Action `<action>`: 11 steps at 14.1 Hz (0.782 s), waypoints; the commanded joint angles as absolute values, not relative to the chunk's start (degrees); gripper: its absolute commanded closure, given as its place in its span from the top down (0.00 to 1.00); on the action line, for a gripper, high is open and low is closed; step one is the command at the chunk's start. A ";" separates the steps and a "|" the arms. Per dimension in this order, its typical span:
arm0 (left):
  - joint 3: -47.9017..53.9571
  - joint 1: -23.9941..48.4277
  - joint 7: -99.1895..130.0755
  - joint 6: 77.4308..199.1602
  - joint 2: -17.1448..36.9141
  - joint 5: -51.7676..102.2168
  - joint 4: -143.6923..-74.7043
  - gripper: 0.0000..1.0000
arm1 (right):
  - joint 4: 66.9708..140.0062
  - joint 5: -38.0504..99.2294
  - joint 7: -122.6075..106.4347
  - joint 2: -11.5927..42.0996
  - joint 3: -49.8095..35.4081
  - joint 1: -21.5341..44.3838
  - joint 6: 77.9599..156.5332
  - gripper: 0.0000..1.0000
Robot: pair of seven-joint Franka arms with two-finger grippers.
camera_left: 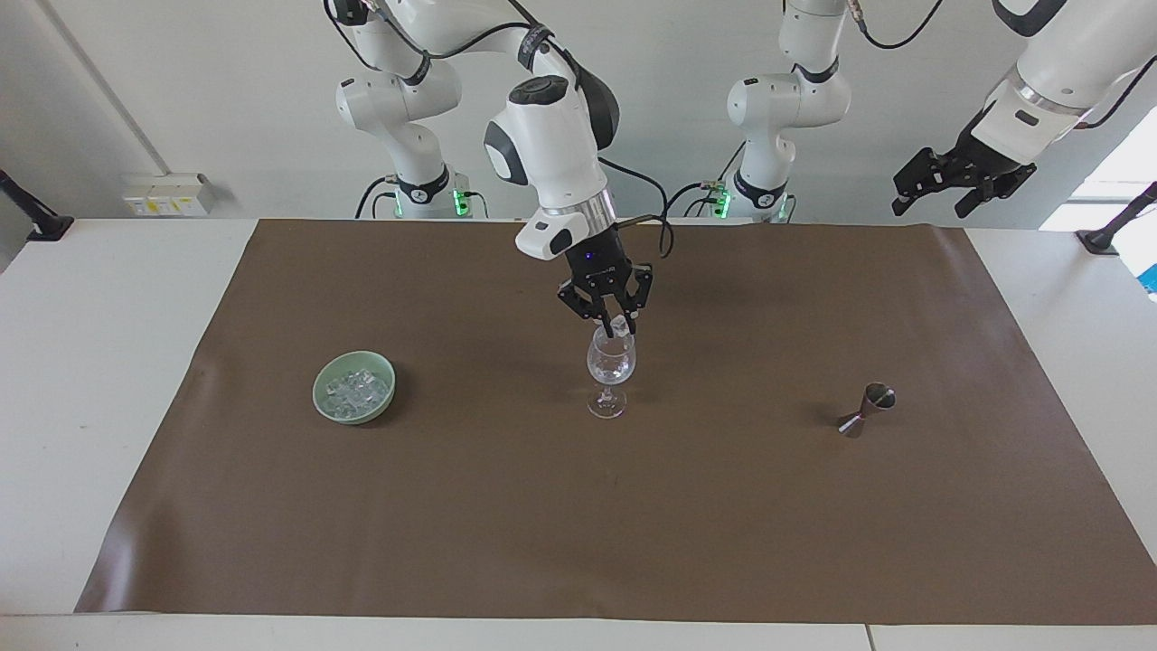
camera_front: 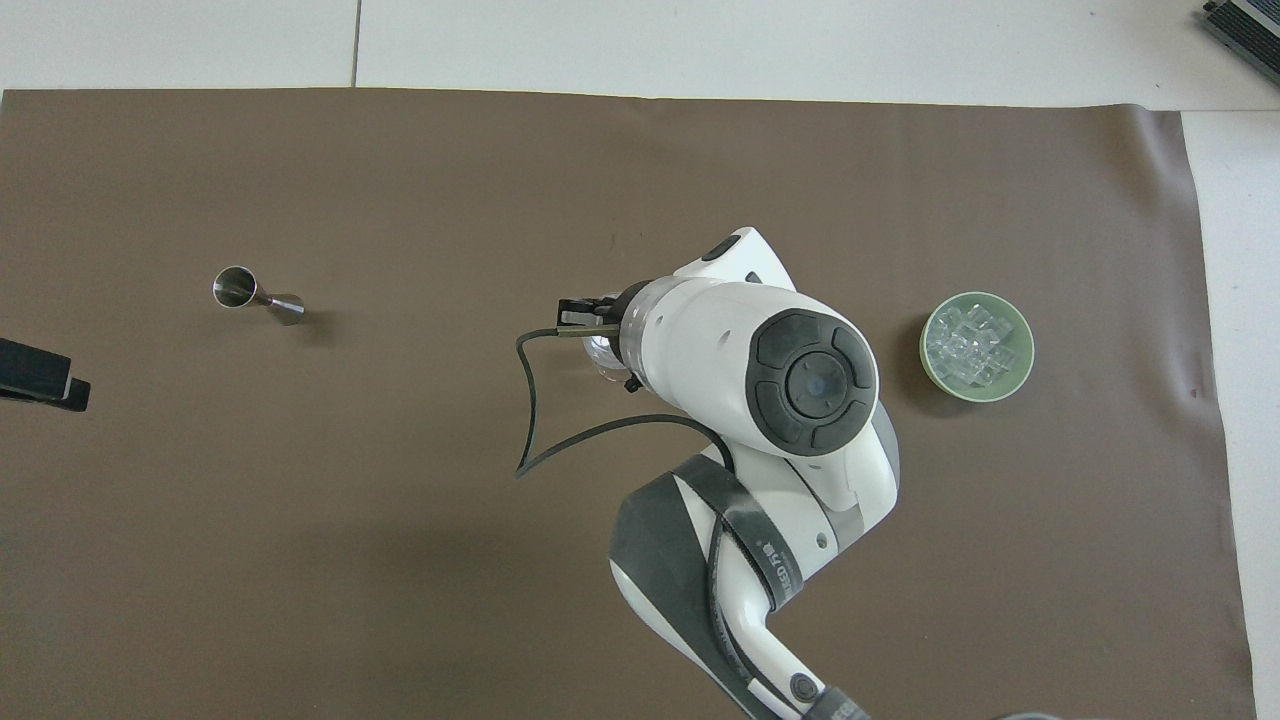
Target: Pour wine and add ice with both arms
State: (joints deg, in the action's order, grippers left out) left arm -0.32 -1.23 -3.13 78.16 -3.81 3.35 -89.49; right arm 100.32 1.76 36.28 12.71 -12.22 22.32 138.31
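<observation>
In the facing view, note the right claw (camera_left: 618,327) pinching an ice cube (camera_left: 619,323) directly over the rim of the stemmed glass (camera_left: 611,366). The left claw (camera_left: 945,185) waits raised off the worktop's left-arm end, its fingers spread. The remaining ice (camera_left: 355,391) lies in the green bowl (camera_left: 324,404) on the brown mat (camera_left: 578,506), toward the right arm's end. A metal jigger (camera_left: 868,409) stands toward the left arm's end.

In the overhead view, the right arm (camera_front: 760,370) covers most of the glass; the bowl and jigger stand uncovered.

Right end effector (camera_left: 617,327) filling the space over the stemmed glass (camera_left: 611,371) at mid-table, wide bare brown mat (camera_left: 578,524) between glass and green bowl (camera_left: 354,387), likewise between glass and jigger (camera_left: 866,410), left end effector (camera_left: 940,188) raised off the table's end
</observation>
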 commanded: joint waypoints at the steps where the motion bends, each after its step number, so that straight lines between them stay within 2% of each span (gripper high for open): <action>1: 0.09 -1.67 -2.64 77.87 -5.19 2.37 -90.79 1.00 | 101.07 -0.52 35.16 12.57 -12.48 21.62 139.57 0.10; 4: 0.09 -1.67 -2.64 77.87 -5.19 2.37 -90.79 1.00 | 101.07 -0.62 35.42 12.92 -12.48 21.88 139.66 0.17; 5: 0.09 -1.67 -2.64 77.87 -5.19 2.37 -90.79 1.00 | 101.07 -0.62 35.42 13.01 -12.48 21.88 139.57 0.22; 7: 0.09 -1.67 -2.64 77.87 -5.19 2.37 -90.79 1.00 | 101.07 -0.62 35.42 13.01 -12.48 21.88 139.57 0.42; 8: 0.09 -1.67 -2.64 77.87 -5.19 2.37 -90.79 1.00 | 101.07 -0.62 35.59 13.01 -12.48 21.88 139.57 0.57; 10: 0.09 -1.67 -2.64 77.87 -5.19 2.37 -90.79 1.00 | 100.90 -0.62 35.77 13.01 -12.48 22.06 139.48 0.93; 11: 0.09 -1.67 -2.64 77.87 -5.19 2.29 -90.79 1.00 | 100.72 -0.70 35.77 13.01 -12.39 22.15 139.40 1.00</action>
State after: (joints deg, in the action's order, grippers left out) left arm -0.32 -1.23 -3.13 78.16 -3.81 3.35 -89.49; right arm 100.59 0.32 36.07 12.89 -12.20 22.27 138.31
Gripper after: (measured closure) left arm 0.000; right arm 0.383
